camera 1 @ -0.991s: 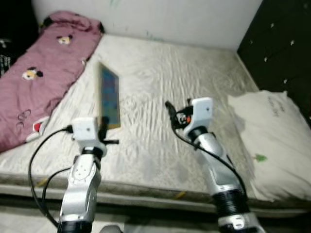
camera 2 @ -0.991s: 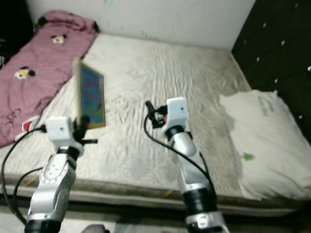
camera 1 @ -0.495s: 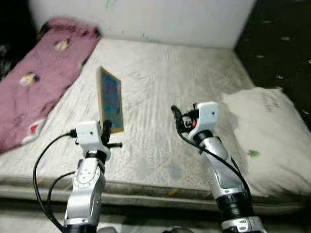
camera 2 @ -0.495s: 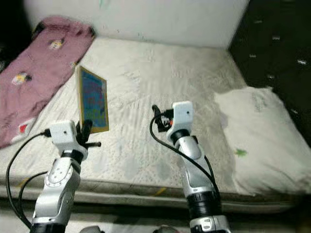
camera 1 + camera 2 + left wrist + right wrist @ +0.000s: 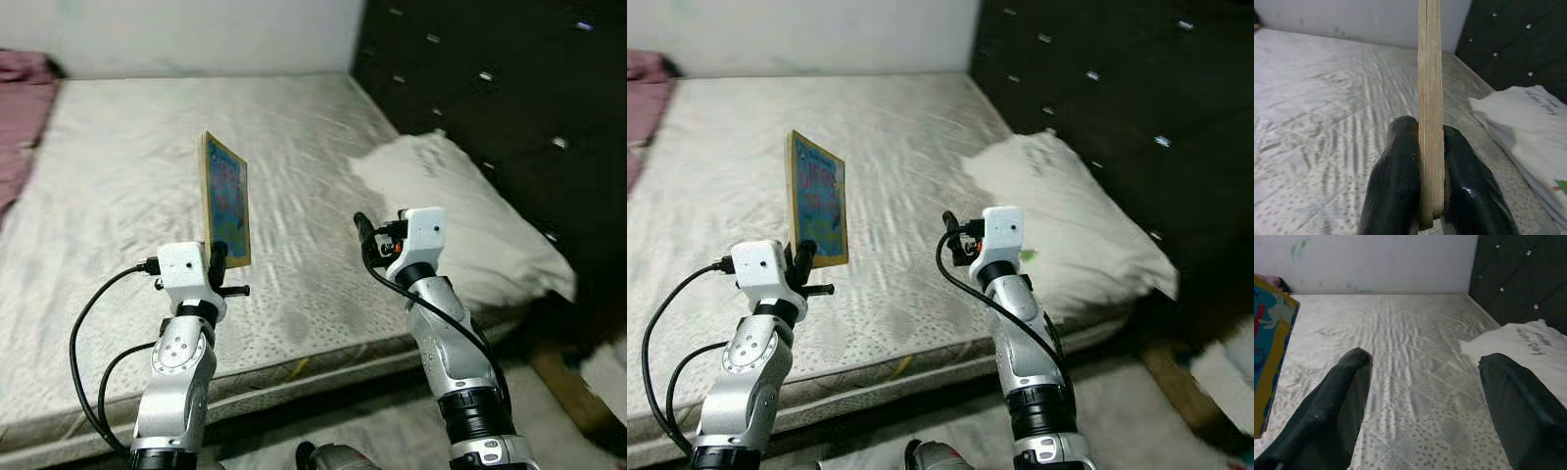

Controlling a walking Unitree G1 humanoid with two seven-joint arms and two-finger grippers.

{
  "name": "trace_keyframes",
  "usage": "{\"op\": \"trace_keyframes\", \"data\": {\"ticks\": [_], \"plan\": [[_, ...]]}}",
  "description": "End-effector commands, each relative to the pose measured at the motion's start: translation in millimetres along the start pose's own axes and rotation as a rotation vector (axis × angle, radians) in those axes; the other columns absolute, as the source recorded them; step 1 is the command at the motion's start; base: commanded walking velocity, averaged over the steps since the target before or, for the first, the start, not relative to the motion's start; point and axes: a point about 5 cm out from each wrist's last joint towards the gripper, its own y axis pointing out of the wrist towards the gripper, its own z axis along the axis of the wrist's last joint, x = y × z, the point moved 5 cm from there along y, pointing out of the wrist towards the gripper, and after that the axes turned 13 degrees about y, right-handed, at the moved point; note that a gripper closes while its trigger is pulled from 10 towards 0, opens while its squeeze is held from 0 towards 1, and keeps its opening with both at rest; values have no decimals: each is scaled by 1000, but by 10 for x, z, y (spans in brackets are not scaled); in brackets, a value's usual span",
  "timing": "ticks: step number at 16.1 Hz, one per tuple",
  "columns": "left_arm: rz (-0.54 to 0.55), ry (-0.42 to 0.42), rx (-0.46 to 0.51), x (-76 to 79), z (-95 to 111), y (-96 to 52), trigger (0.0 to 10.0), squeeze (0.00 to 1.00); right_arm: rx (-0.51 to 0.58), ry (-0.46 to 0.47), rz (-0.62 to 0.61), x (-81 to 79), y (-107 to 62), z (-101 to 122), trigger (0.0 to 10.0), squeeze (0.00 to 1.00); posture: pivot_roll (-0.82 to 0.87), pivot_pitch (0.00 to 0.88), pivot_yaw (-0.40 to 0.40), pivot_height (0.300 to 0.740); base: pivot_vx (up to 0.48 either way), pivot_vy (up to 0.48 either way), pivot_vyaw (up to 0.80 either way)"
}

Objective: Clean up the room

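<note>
One children's picture book (image 5: pixel 224 199), upright on edge above the mattress (image 5: pixel 118 147), pinched between the left gripper's (image 5: pixel 1422 147) two closed fingers. Right gripper (image 5: pixel 1420 382) raised beside it, fingers spread wide, holding nothing. One white pillow (image 5: pixel 470 206) near the dark headboard (image 5: pixel 490 88).

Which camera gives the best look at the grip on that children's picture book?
The left wrist view: the left gripper pinches the book edge-on, one black finger on each face. Both eye views show its colourful face upright over the mattress; the right wrist view catches one corner.
</note>
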Motion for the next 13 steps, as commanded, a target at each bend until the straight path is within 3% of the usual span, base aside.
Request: {"op": "trace_keyframes", "data": {"ticks": [1,6,13], "plan": [[-10,5,57,22,164,35,10000,0,-5,1,1,0,14,-8,10000,0,94,0,-64,740,0,0,0],[-20,-5,63,35,170,40,10000,0,-6,-10,8,-12,23,-5,10000,0,94,0,-68,740,0,0,0],[-28,-19,64,56,175,43,10000,0,-5,-18,7,-12,27,-3,10000,0,91,0,-72,740,0,-351,0]]}}
